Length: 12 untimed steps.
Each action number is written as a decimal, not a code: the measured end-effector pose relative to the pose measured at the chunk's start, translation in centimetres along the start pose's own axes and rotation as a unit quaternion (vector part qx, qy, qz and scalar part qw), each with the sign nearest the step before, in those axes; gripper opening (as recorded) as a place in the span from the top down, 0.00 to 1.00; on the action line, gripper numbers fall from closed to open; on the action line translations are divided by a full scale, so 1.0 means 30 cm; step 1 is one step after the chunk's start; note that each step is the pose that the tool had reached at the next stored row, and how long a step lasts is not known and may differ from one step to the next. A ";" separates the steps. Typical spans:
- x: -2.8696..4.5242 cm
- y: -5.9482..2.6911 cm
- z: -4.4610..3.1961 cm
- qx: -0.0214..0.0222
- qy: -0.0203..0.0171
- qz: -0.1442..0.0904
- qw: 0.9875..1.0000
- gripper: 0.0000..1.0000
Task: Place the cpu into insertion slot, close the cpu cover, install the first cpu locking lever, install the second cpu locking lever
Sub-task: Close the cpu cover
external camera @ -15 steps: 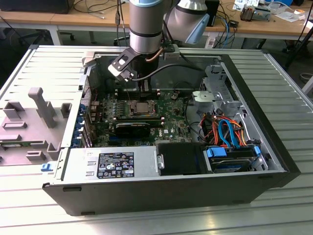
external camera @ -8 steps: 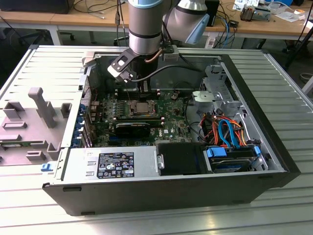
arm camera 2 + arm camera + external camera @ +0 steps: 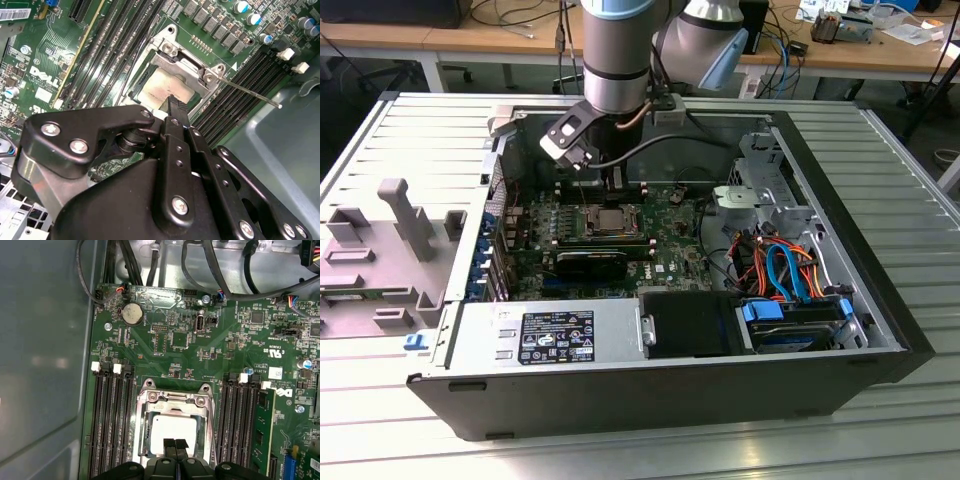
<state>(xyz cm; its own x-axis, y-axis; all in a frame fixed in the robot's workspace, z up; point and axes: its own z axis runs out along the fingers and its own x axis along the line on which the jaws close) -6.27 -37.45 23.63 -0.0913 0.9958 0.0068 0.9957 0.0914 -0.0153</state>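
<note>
Slatted metal bench [image 3: 410, 130], desks behind it, and the opened computer case [image 3: 620, 400] lying on top with your arm reaching inside. The cpu [image 3: 172, 427] sits in the insertion slot [image 3: 205, 388], and the cpu cover [image 3: 172, 401] lies flat around it. Your gripper [image 3: 175, 444] has its fingers pressed together, holding nothing, tips right over the chip's edge. In the second wrist view one thin locking lever [image 3: 250, 92] sticks out over the memory slots [image 3: 235, 85].
</note>
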 end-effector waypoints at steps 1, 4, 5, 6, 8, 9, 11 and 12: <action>0.000 0.000 0.002 0.000 0.000 0.000 1.000 0.89; 0.000 0.000 0.005 0.000 0.000 0.000 1.000 0.89; 0.000 0.000 0.007 0.000 0.000 0.000 1.000 0.89; 0.000 0.000 0.008 0.000 0.000 0.000 1.000 0.89; 0.000 0.000 0.010 0.000 0.000 0.000 1.000 0.89; 0.000 0.000 0.011 0.000 0.000 0.000 1.000 0.89; 0.000 0.000 0.013 0.000 0.000 0.000 1.000 0.89; 0.000 0.000 0.014 0.000 0.000 0.000 1.000 0.89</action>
<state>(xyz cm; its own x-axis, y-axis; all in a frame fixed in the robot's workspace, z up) -6.27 -37.45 23.21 -0.0914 0.9958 0.0068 0.9957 0.0914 -0.0153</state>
